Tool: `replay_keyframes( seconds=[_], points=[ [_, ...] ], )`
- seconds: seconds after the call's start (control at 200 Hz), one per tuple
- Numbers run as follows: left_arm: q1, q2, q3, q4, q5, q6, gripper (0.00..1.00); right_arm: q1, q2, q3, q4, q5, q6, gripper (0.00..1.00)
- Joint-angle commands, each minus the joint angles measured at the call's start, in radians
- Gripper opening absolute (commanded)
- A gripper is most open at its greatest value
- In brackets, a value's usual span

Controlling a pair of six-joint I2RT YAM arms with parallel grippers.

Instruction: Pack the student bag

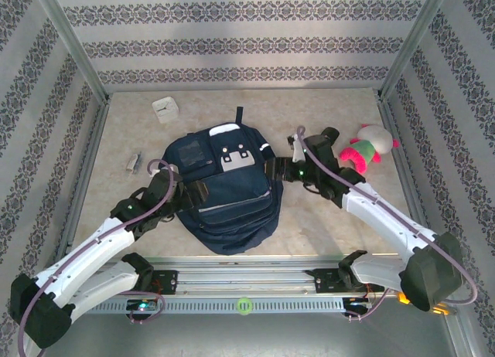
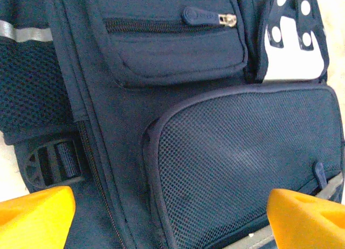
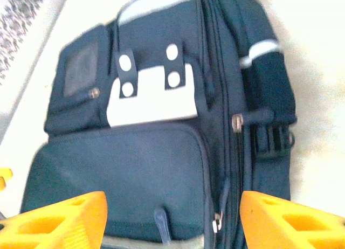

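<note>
Table (image 1: 325, 226) was walled on three sides, with bare surface mostly to the near right of the bag.

Student bag (image 1: 228, 195) lay flat at table centre, front face up, top toward the far wall and bottom close to the near rail. The small upper pocket zip (image 2: 207, 17) was closed and the mesh front pocket (image 2: 242, 163) lay flat. Couldn't tell what was inside.

Left gripper (image 1: 193, 191) sat at the bag's left flank, fingers spread wide over the mesh pocket and holding nothing. Right gripper (image 1: 271, 170) was at the bag's right shoulder, jaws also spread, nothing between them.

Plush toy (image 1: 370, 144), pink, green and white, lay just beside the right arm, near the right wall. White box (image 1: 165, 109) sat near the far-left corner, apart from the bag. Small grey item (image 1: 134, 162) lay left of the bag, near the left wall.
</note>
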State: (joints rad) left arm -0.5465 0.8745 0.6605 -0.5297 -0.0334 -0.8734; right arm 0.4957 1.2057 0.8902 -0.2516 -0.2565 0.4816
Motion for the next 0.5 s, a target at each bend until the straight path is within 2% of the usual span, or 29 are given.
replay_keyframes(
  seconds=[0.0, 0.145, 0.225, 0.275, 0.495],
  points=[
    [0.026, 0.028, 0.010, -0.003, -0.011, -0.024, 0.91, -0.002, 0.112, 0.057, -0.050, -0.082, -0.044, 0.66],
    [0.046, 0.063, -0.035, 0.011, -0.039, -0.009, 0.89, 0.022, 0.252, 0.056, -0.035, -0.048, -0.039, 0.63],
    [0.067, 0.082, -0.076, 0.052, -0.023, 0.001, 0.84, 0.038, 0.322, 0.032, -0.017, -0.021, -0.033, 0.61],
    [0.075, 0.096, -0.094, 0.078, -0.017, 0.024, 0.77, 0.045, 0.356, 0.014, -0.002, -0.009, -0.020, 0.60],
    [0.081, 0.169, -0.127, 0.170, 0.000, 0.059, 0.71, 0.057, 0.383, -0.062, 0.051, 0.020, 0.035, 0.59]
  ],
)
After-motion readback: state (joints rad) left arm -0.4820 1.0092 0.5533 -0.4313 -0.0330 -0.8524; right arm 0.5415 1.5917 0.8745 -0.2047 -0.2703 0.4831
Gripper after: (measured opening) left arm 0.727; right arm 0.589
